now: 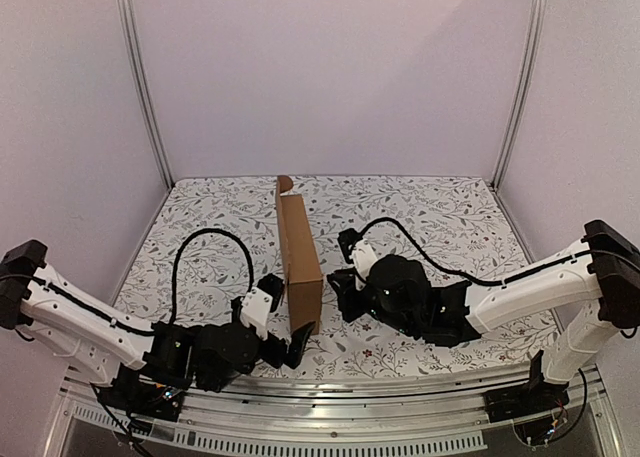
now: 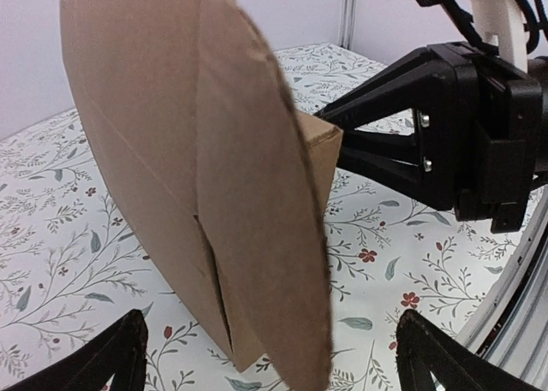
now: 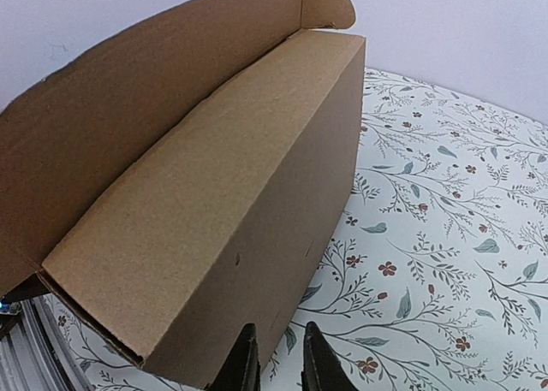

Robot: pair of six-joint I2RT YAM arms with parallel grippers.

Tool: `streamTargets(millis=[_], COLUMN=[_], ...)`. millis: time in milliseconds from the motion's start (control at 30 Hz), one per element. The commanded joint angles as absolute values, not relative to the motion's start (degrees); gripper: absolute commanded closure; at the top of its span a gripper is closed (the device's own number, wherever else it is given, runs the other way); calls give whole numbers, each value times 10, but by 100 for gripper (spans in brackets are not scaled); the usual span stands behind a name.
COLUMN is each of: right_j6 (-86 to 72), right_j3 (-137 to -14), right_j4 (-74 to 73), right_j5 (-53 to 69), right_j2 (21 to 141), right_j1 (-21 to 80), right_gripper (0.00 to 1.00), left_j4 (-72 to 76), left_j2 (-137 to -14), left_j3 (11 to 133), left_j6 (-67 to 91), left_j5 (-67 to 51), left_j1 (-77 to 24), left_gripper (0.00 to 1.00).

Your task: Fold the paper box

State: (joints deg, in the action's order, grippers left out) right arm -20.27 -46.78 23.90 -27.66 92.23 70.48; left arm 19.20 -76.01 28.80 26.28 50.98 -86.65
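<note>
The table surface is covered by a white cloth (image 1: 440,217) printed with grey leaf sprigs and small red flowers. Plain pale walls (image 1: 330,67) enclose it on three sides, with metal posts (image 1: 143,87) in the two back corners. A metal rail (image 1: 330,397) runs along the near edge.

My left arm (image 1: 80,322), white links with black joints, lies low from its base at the near left, elbow out left, forearm reaching right. Its black two-finger left gripper (image 1: 288,315) has jaws spread wide, with fingers (image 2: 111,361) at both lower corners of the wrist view. My right arm (image 1: 530,277), same white-and-black build, comes in low from the right, wrist bent. Its black two-finger right gripper (image 1: 342,289) points left, jaws nearly together, with only a slim gap between the fingers (image 3: 244,361).
</note>
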Motion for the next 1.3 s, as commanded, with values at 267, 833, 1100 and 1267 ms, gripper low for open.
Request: streamTargets(millis=[267, 833, 1100, 1267], right_j6=[-197, -209, -213, -219], right_j3=[-475, -484, -485, -486], right_j4=[238, 254, 264, 273], right_j5=[-269, -212, -164, -145], right_j2=[915, 937, 942, 952], right_j1=[696, 696, 697, 697], right_gripper=[83, 86, 88, 89], left_j4=[318, 453, 451, 444], left_j2=[-867, -935, -951, -964], left_j3=[299, 298, 309, 321], left_j6=[255, 226, 224, 224], left_j5=[593, 548, 584, 602], left_j1=[-868, -826, -825, -816], left_gripper=[1, 0, 1, 1])
